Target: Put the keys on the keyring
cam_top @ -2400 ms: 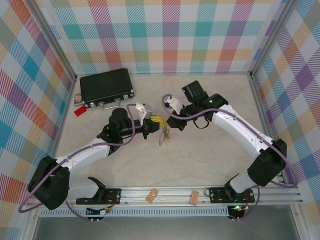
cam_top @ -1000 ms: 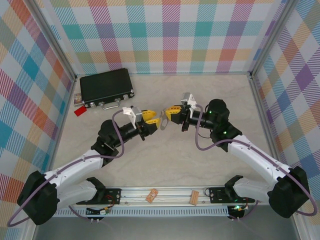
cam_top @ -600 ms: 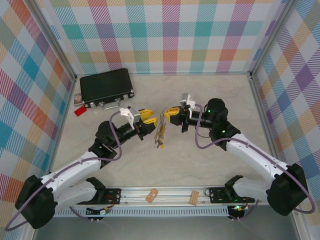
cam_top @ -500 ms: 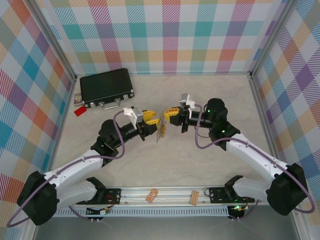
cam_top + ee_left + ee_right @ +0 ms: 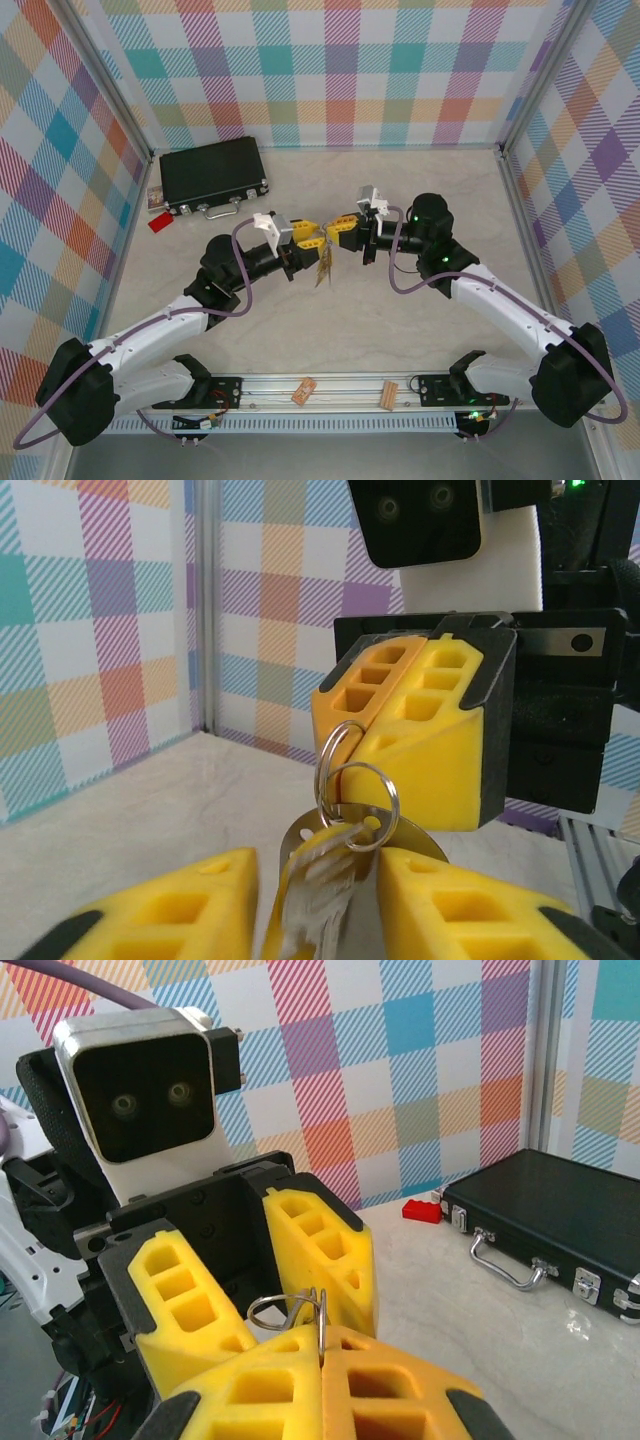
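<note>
We are pinching the keyring [image 5: 319,1310] in the right tool [image 5: 322,1345], squeezed together, above the counter [image 5: 400,330]. The keys [image 5: 320,905] are hanging from it inside the left tool [image 5: 318,865], whose grip we cannot tell. Threading is looking mostly done.

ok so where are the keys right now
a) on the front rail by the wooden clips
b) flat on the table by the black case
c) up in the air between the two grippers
c, the keys hang in the air between the left gripper and the right gripper, which pinches the keyring
</note>
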